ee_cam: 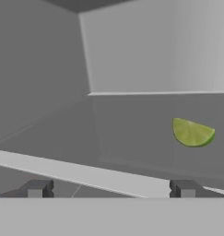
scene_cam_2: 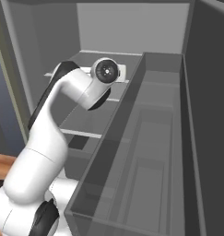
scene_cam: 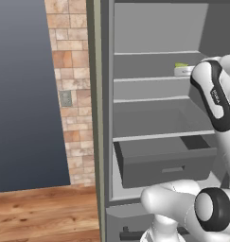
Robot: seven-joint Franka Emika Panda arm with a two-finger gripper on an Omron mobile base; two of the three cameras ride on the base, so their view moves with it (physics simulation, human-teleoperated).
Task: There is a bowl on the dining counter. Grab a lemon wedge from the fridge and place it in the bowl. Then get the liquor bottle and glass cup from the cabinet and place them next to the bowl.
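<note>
Inside the open fridge, the claw hangs spread wide and empty, short of the lemon wedge lying on a grey shelf

I count one lemon wedge at my three o'clock, one fridge, one pulled-out drawer, and three shelves above it.

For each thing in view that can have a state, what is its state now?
fridge: door open, shelves showing.
drawer: pulled partly out.
lemon wedge: lying on a fridge shelf, not held.
gripper: open, empty, in front of the shelf, wedge ahead toward the right of the hand view.
</note>
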